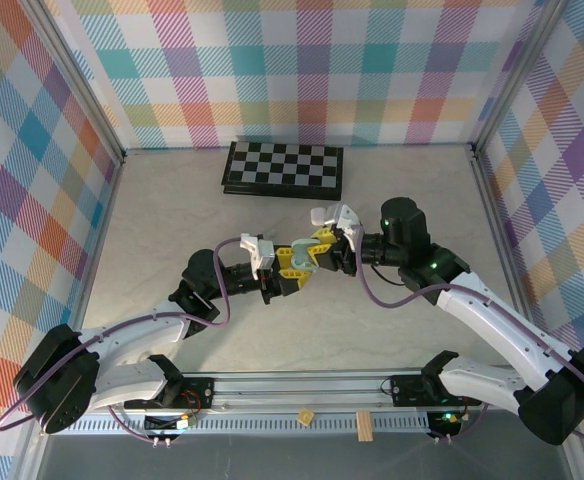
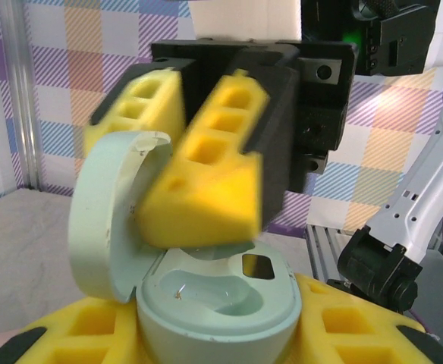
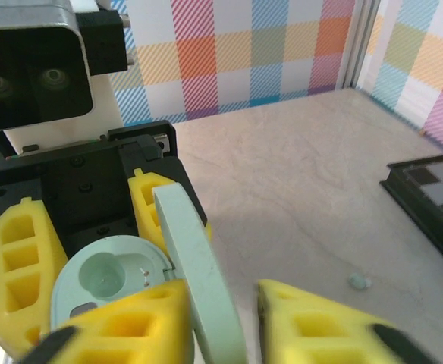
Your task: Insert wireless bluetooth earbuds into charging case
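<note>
Overhead camera, high at near edge, looks down across table [image 1: 172, 200]. My wrist cameras face each other close-up, sharing green case [image 2: 214, 303].

1. In the overhead view we saw bright, even light that seemed to fall from above. The pale table [image 1: 172, 215] held only faint, soft shadows, and the side walls leaned outward at the frame's edges.
2. In the left wrist view the yellow fingers [image 2: 199, 201] close to the lens were smeared and soft. The pale green case [image 2: 218, 307] showed a gentle sheen without hard glare.
3. In the right wrist view we found the nearest fingers blurred along the bottom edge; the checked wall [image 3: 267, 53] behind was crisp and bright.
</note>
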{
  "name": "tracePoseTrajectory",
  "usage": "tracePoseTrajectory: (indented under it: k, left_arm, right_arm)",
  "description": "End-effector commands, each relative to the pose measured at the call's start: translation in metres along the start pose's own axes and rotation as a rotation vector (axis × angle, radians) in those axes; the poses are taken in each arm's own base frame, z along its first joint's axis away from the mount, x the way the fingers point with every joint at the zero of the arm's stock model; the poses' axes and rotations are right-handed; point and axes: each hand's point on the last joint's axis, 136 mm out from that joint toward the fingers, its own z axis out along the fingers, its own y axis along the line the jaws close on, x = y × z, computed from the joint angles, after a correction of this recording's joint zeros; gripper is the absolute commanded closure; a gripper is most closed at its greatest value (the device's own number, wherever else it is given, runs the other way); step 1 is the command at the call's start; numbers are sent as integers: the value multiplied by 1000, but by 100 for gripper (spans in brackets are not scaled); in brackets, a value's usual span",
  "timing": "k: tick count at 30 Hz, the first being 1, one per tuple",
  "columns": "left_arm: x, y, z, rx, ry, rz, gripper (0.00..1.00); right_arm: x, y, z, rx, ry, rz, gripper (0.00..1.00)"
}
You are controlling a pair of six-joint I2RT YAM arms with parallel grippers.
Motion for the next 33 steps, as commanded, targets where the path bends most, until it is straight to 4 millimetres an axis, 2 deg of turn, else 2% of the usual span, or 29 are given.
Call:
tracePoseTrajectory:
  k: [1,3,9,13,17,20,24,28,33]
  left_arm:
    - [-14,-4,-4,-2,-66,39,72]
    - [-16,-1,-9,-28,-82,42,72]
    - [-16,9,-23,-80,-88,46,72]
    - [-19,14,-35,-119,-102,68,72]
    - [-19,16,-47,-154,-99,81,72]
    - [-20,13,-52,-163,-93,92,72]
    - [-24,10,-56,-168,-100,101,72]
    - [-28,6,-58,-162,-113,101,72]
    - [-41,2,-63,-166,-164,98,73]
  right_arm:
    - [-19,12,-7,-45,-53,-7,55]
    - [-25,17,-11,-61,-72,-10,36]
    - [-46,20,-25,-36,-169,-27,8]
    - [-50,-7,-34,67,-239,59,3]
    - [-48,-48,-48,162,-335,226,3]
    - [-28,-85,-47,258,-326,379,5]
    - [11,-121,-22,334,-194,567,9]
    - [49,-134,14,277,-33,673,13]
    - [89,-131,63,235,160,574,18]
